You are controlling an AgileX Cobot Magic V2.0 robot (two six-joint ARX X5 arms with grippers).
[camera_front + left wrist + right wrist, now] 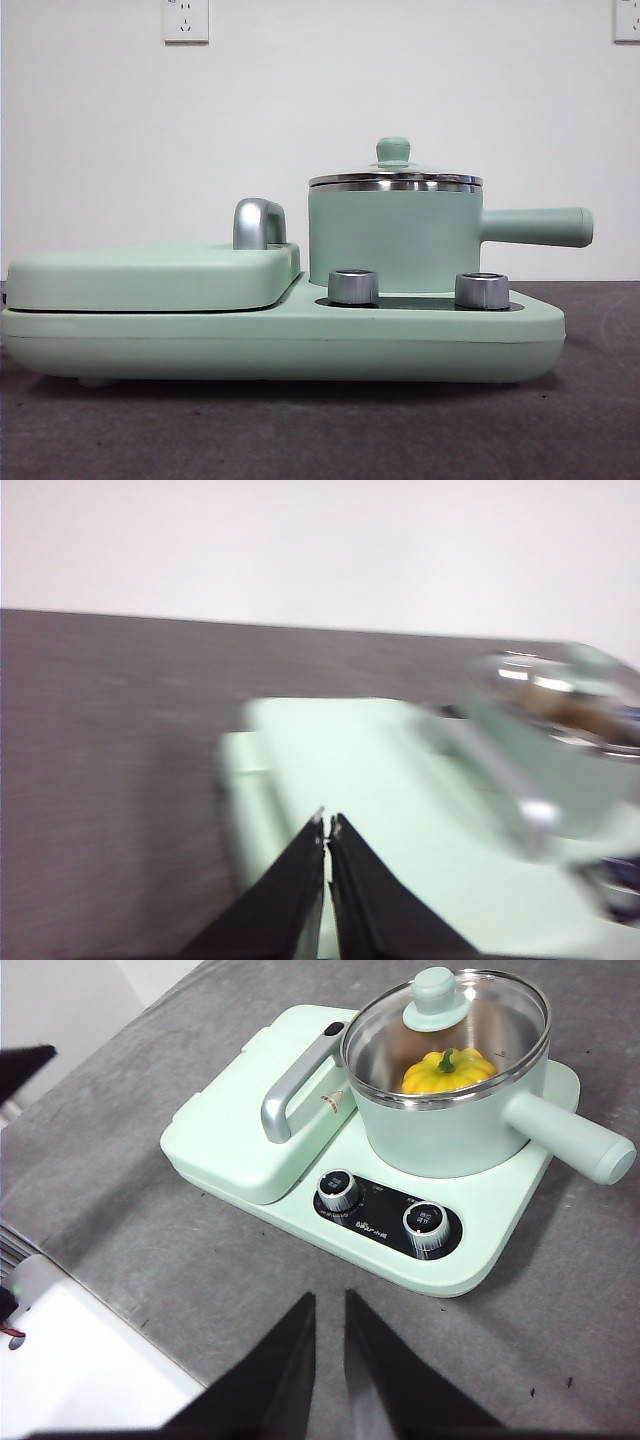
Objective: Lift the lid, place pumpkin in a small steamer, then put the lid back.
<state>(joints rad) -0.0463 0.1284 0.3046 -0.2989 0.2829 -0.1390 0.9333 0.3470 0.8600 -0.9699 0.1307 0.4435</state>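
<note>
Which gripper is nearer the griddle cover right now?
Left. The left gripper hovers to the left of the griddle cover; the right gripper sits back from the cooker, over bare table.

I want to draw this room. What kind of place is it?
Probably a test room with a pretend kitchen: a mint-green cooker with a small steamer on a grey table, before a bare white wall.

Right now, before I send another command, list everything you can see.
Lid: one, glass with mint-green knob, seated on the steamer.
Pumpkin: one, yellow, inside the steamer under the lid.
Small steamer: one, mint green, on the cooker base.
Cooker base: one, mint green, on the table.
Griddle cover: one, mint green, chrome handle, beside the steamer.
Dials: two, silver, on the base's front.
Table: one, grey.
Left gripper: shut, in the air to the left of the griddle cover.
Right gripper: fingers slightly apart, clear of the cooker.
</note>
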